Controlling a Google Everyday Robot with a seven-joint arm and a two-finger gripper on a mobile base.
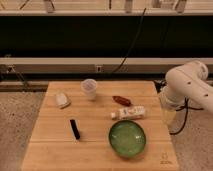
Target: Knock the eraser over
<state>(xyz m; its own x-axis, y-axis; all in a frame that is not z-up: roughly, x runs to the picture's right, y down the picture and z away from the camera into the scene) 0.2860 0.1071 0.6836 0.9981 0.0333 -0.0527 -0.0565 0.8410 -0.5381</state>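
The eraser [75, 129] is a small thin black strip on the wooden table [50, 150], left of centre, with only its dark narrow edge showing. It lies left of the green bowl [127, 138]. My white arm [189, 84] comes in from the right. The gripper [169, 115] hangs down from it at the table's right edge, far to the right of the eraser and apart from every object.
A white rounded lump [62, 100] lies at the back left. A clear plastic cup [89, 88] stands at the back centre. A dark red oblong item [121, 100] and a white bottle on its side [128, 113] lie between the cup and the bowl.
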